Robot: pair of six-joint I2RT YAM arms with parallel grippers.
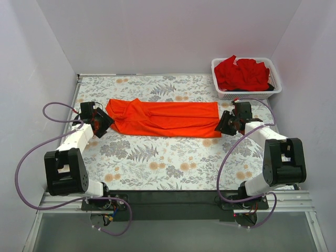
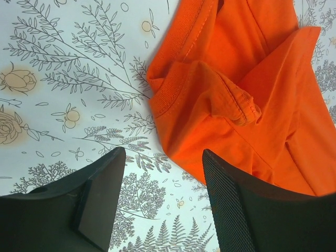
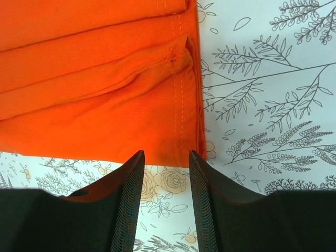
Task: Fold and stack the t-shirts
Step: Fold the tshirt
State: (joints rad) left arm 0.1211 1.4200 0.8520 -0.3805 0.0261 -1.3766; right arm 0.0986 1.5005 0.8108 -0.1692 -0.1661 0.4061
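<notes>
A bright orange-red t-shirt (image 1: 165, 118) lies folded into a long strip across the floral table, collar end at the left, hem end at the right. My left gripper (image 1: 103, 124) is open and empty beside the collar end (image 2: 173, 92), just off the cloth. My right gripper (image 1: 223, 126) is open and empty at the near right corner of the hem (image 3: 181, 131), above the table beside the cloth edge. Deeper red t-shirts (image 1: 241, 73) lie crumpled in the white mesh basket (image 1: 273, 71) at the back right.
The basket stands at the table's back right corner, just behind my right arm. White walls enclose the table on three sides. The floral cloth (image 1: 157, 163) covers the table in front of the shirt.
</notes>
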